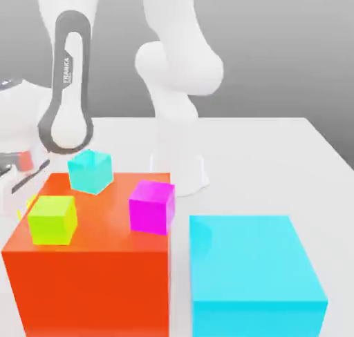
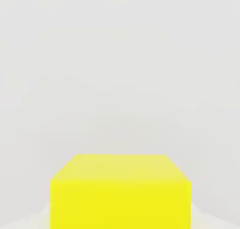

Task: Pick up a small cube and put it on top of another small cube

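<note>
The small cube point(image 2: 120, 195) is plain bright yellow and sits very close to the hand camera, centred under the hand on the pale table. In the exterior view a sliver of the same yellow cube point(image 1: 30, 204) peeks out at the far left, behind the big orange block's corner. My gripper point(image 1: 25, 190) is down low there, shut on this cube. Three other small cubes rest on the orange block: a lime one point(image 1: 52, 219), a cyan one point(image 1: 90, 170) and a magenta one point(image 1: 152, 206).
The big orange block point(image 1: 90, 280) fills the exterior view's lower left, right beside my hand. A big cyan block point(image 1: 254, 273) stands to its right. The arm's white base point(image 1: 181, 170) rises behind them on the white table point(image 1: 276, 163).
</note>
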Available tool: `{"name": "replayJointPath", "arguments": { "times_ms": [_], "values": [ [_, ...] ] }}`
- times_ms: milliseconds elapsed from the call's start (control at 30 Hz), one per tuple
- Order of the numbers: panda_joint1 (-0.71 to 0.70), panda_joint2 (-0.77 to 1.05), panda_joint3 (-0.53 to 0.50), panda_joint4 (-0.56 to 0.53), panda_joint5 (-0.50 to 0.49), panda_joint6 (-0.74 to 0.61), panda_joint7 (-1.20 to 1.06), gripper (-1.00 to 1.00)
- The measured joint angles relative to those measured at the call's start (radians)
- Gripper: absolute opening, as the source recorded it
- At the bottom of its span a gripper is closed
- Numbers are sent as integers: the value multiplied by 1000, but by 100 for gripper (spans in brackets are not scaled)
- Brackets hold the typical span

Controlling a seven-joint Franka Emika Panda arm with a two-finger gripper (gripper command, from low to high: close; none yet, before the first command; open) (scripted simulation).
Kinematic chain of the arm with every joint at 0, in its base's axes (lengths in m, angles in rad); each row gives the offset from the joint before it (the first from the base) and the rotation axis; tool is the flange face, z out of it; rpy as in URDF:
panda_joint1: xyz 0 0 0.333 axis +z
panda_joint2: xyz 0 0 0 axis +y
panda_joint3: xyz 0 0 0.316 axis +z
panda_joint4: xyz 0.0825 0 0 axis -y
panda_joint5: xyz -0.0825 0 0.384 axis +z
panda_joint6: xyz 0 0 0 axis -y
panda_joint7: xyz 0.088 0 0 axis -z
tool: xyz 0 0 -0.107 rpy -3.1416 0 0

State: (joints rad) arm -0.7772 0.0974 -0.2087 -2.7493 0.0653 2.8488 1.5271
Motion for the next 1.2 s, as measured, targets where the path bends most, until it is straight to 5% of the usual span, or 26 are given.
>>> {"name": "replayJointPath", "arguments": {
  "times_ms": [833,1000,1200],
  "values": [
    [296,119,213,574,-196,-274,140,-100],
    [395,24,324,647,-76,-453,155,-100],
    [450,-128,346,589,31,-593,183,-100]
  ]
}}
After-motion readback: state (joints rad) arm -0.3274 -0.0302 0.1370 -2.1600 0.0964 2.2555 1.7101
